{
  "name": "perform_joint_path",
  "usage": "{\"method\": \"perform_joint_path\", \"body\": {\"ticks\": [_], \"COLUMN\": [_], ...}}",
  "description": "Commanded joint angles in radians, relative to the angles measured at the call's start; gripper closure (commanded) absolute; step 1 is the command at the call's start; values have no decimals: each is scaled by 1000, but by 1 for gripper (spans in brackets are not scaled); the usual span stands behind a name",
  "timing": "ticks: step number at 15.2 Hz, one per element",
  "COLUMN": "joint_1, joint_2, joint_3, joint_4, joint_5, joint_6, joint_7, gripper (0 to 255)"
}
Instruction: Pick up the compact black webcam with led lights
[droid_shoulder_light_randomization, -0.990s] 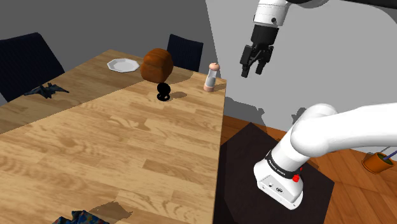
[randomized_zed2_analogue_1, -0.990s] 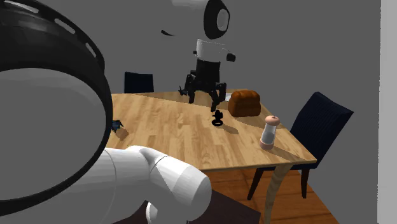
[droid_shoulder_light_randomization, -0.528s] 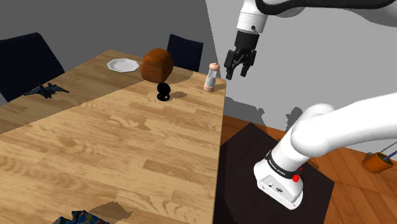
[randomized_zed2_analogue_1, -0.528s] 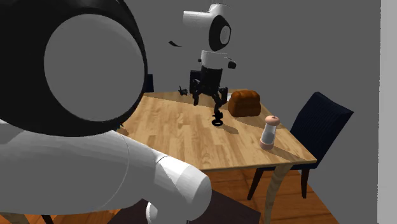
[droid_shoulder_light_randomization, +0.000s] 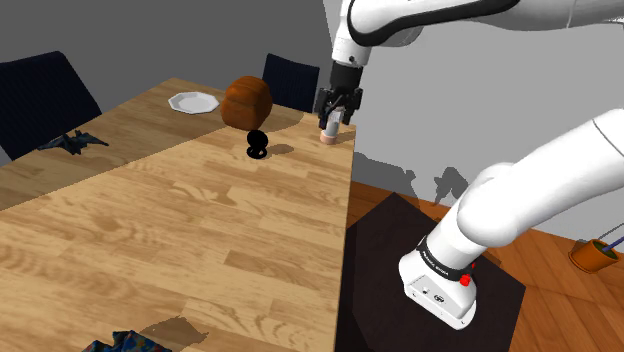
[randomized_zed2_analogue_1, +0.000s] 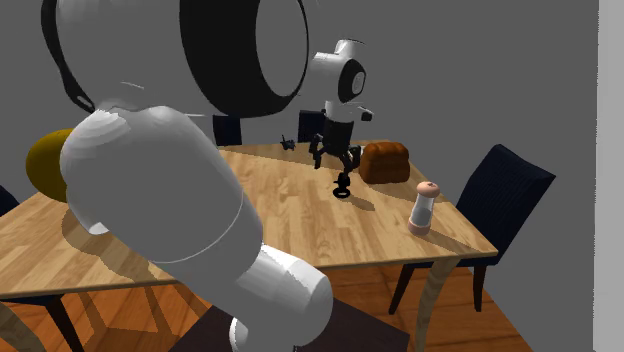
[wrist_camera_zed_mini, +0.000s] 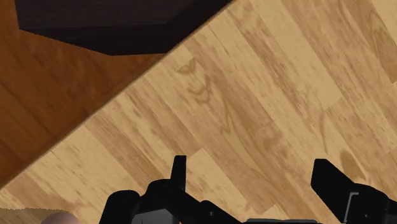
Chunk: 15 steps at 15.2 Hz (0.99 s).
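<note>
Black webcam (droid_shoulder_light_randomization: 257, 143) stands untouched on the wooden table (droid_shoulder_light_randomization: 200, 230), near its far end, just beside the brown loaf (droid_shoulder_light_randomization: 247, 100); gripper (droid_shoulder_light_randomization: 338, 108) hangs over the table's side edge by the shaker (randomized_zed2_analogue_1: 424, 208), fingers wide and empty; approach, grasp and lift all remain

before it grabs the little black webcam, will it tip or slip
The webcam sits as a round head on a small foot, so a nudge would probably tip it. It looks small, likely light. Its rounded head might slip from the open gripper.
</note>
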Motion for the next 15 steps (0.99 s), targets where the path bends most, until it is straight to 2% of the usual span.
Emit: {"method": "perform_joint_path", "body": {"ticks": [1, 8, 15], "joint_1": [2, 10, 22], "joint_2": [74, 336, 599], "joint_3": [4, 18, 26], "joint_4": [36, 196, 420], "joint_5": [1, -1, -15], "joint_6": [48, 178, 246], "joint_7": [-1, 5, 16], "gripper": [0, 0, 0]}}
